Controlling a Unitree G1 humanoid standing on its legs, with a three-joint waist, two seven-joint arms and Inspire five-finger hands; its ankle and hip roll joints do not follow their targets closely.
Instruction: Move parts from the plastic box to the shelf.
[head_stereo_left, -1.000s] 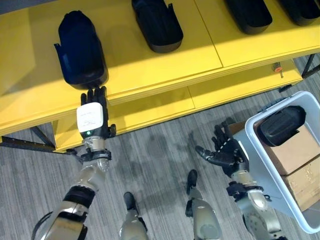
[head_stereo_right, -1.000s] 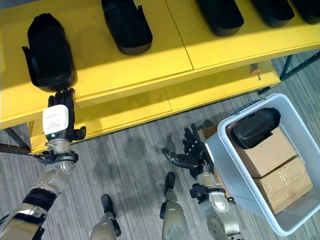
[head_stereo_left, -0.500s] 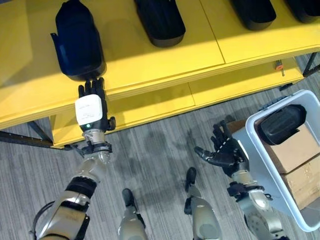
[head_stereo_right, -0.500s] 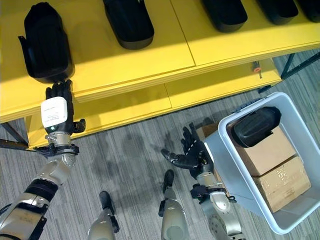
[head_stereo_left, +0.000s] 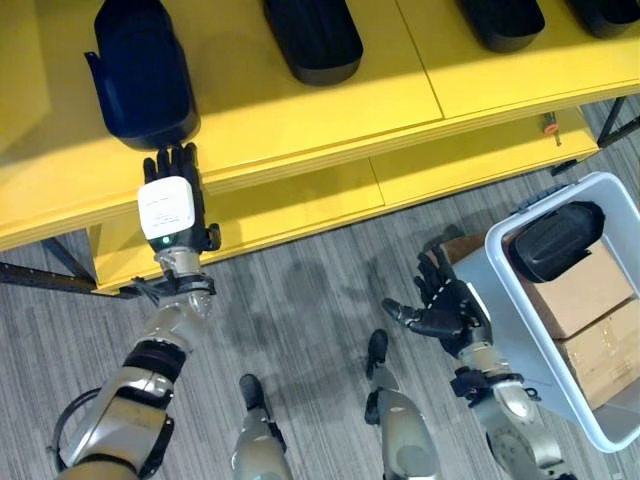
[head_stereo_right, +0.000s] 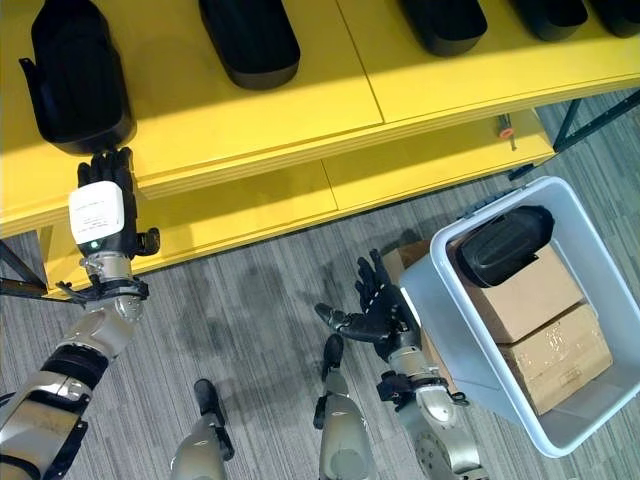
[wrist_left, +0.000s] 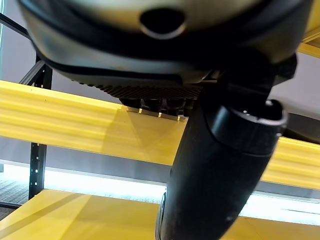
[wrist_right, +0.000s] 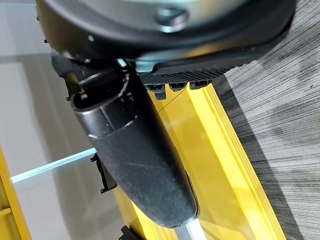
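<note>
One part (head_stereo_left: 143, 78) is set on the shelf (head_stereo_left: 300, 120), left hand (head_stereo_left: 170, 205) spread beside it. Next, the boxed part (head_stereo_left: 556, 240) gets grabbed from the plastic box (head_stereo_left: 500, 300) by the spread right hand (head_stereo_left: 445, 310), probably.

black moulded parts (head_stereo_left: 140, 75) lie in a row on the yellow shelf (head_stereo_left: 300, 120); another part (head_stereo_left: 553, 240) rests in the plastic box (head_stereo_left: 500, 300).

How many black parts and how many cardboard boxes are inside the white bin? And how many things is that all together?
Black part: 1
Cardboard boxes: 2
Total in the bin: 3
</note>
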